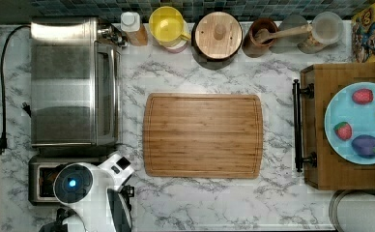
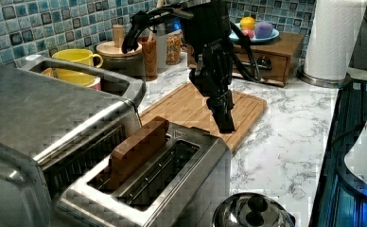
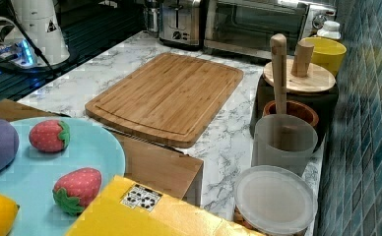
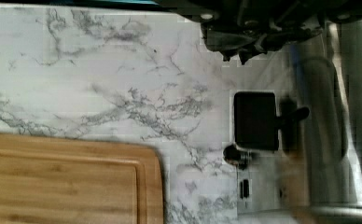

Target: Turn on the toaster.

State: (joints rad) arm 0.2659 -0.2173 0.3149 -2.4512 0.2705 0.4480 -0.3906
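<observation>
Wrist view looks down on the black lever [image 4: 256, 120] of the toaster [image 4: 328, 140], which sticks out from the steel end face over the marble counter [image 4: 100, 70], and the gripper [image 4: 244, 51] hangs just beside this lever but not yet on it. In the left view the gripper [image 2: 226, 124] points downward near the far end of the toaster [image 2: 172, 175], over the counter beside the corner of the cutting board [image 2: 248, 106], and its tip seems a little higher than the toaster's top edge; the fingers look close together there, but I cannot tell with certainty if they are closed. The toaster stands at the counter's front corner, touching or almost touching the big toaster oven [image 2: 39, 118], and a brown slice [image 2: 139, 149] stands in one slot. Its long slots run toward the gripper, so the lever end faces the arm. In my judgement the coming move depends on this: the fingertips must come above the lever and then press straight down along the end face.
</observation>
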